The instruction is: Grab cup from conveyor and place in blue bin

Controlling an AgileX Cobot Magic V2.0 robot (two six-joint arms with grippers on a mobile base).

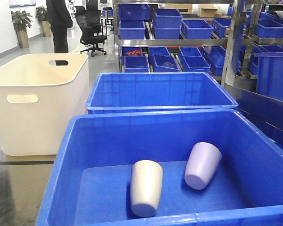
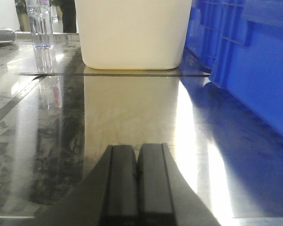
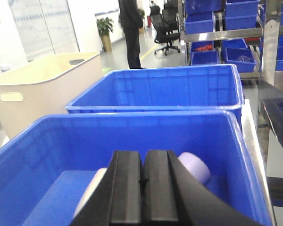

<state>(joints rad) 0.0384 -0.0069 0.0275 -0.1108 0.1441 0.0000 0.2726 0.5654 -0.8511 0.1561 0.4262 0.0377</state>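
Note:
The near blue bin (image 1: 155,136) fills the front view. A whitish cup (image 1: 145,188) and a lavender cup (image 1: 203,165) lie on their sides on its floor. My right gripper (image 3: 144,155) is shut and empty, above the bin's near side; the lavender cup (image 3: 198,167) and the whitish cup (image 3: 92,190) show partly behind it. My left gripper (image 2: 137,150) is shut and empty, low over a shiny steel tabletop (image 2: 127,113), with a blue bin's outer wall (image 2: 254,70) to its right. The conveyor is out of view. Neither gripper shows in the front view.
A second large blue bin (image 1: 160,92) stands behind the near one. A cream-white tub (image 1: 37,99) with handle slots is at the left, ahead of the left gripper (image 2: 132,33). A clear bottle (image 2: 40,23) stands far left. Shelves of small blue bins (image 1: 179,28) and a person (image 1: 59,23) are behind.

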